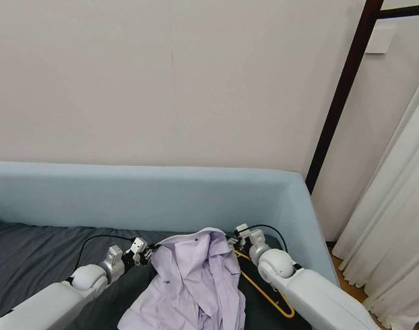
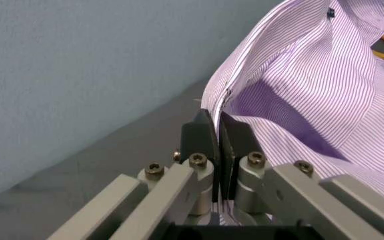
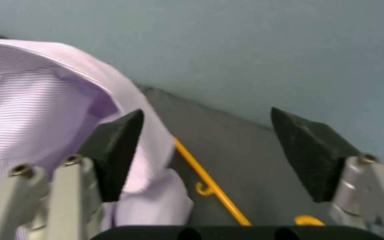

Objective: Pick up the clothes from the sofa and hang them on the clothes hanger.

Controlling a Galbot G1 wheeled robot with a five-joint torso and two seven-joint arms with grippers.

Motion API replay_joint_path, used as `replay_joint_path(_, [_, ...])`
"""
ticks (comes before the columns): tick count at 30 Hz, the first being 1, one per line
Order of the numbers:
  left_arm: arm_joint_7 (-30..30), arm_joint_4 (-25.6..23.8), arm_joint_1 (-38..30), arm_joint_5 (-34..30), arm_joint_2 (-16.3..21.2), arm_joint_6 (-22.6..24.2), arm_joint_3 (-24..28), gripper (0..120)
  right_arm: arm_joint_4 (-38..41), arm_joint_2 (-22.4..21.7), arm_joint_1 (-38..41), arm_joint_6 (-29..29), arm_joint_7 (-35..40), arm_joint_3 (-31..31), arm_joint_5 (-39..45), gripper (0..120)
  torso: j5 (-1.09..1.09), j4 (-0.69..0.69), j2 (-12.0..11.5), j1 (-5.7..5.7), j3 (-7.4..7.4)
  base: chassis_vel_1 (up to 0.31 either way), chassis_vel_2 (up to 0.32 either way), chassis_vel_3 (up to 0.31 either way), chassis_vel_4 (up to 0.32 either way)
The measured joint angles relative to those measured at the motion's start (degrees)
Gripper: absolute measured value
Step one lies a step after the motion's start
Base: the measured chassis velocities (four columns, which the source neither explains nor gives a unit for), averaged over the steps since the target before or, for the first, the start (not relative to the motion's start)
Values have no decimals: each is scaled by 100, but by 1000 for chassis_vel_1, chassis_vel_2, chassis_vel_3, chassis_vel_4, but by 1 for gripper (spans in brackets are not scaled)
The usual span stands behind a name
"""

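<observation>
- On the left, the left gripper reaches low over the dark grey seat of the pale blue upholstered sofa. Its black pads are clenched on one edge of the lilac pinstriped shirt.
- In the middle, that shirt lies heaped on the seat, its collar lifted toward the backrest.
- To the right, the right gripper sits just beside the collar, fingers spread wide, grasping nothing.
- Beside it, a thin yellow clothes hanger lies on the seat, one end tucked under the shirt.
</observation>
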Motion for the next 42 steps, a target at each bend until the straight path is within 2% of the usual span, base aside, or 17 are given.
replay_joint_path(1, [0, -9, -7, 0, -9, 0, -1, 0, 110, -110, -136, -37, 0, 156, 30, 84, -1, 0, 0, 0, -1, 0, 0, 0, 0])
replay_joint_path(4, [1, -46, -11, 0, -15, -1, -3, 0, 225, -268, -346, -73, -3, 332, 34, 89, 0, -1, 0, 0, -1, 0, 0, 0, 0])
replay_joint_path(5, [2, -115, -12, 0, -19, -1, -3, 0, 304, -417, -576, -113, -37, 486, -8, 96, 1, -2, 0, 0, 0, 0, 0, 0, 0])
replay_joint_path(10, [-21, -322, 16, 16, 9, -1, -13, 0, 354, -602, -1033, -337, -150, 681, -214, 100, 0, -2, 0, 0, 0, 0, 0, 0, 0])
replay_joint_path(14, [-28, -453, 65, 34, 84, -1, -42, 0, 111, -639, -1135, -450, -445, 672, -296, 100, 0, -1, 0, 0, -1, 0, 0, 0, 0])
replay_joint_path(23, [-38, -703, 307, 144, 284, -43, -197, 0, -1123, -207, -624, -713, -1057, 488, -379, 100, -1, 2, 0, 0, 0, 0, 0, 0, 0])
replay_joint_path(33, [-53, -921, 461, 189, 411, -66, -291, 0, -2002, 151, -378, -796, -1509, 558, -603, 100, -1, 0, 0, 0, 0, 0, 0, 0, 0])
replay_joint_path(34, [-53, -931, 465, 190, 417, -66, -293, 0, -2052, 175, -372, -796, -1536, 579, -615, 99, -2, 0, 0, 0, 0, 0, 0, 0, 0])
replay_joint_path(37, [-51, -951, 470, 198, 424, -68, -291, 0, -2334, 313, -340, -775, -1578, 740, -637, 86, -1, 0, 0, 0, 0, 0, 0, 0, 0])
replay_joint_path(40, [-47, -948, 469, 243, 398, -80, -290, 0, -2424, 345, -325, -771, -1634, 783, -633, 84, -1, 1, 0, 0, 0, 0, 0, 0, 0])
replay_joint_path(42, [-46, -935, 449, 258, 349, -84, -299, 0, -2515, 361, -317, -768, -1750, 804, -640, 75, -2, -1, 0, 0, 0, 0, 0, 0, 0])
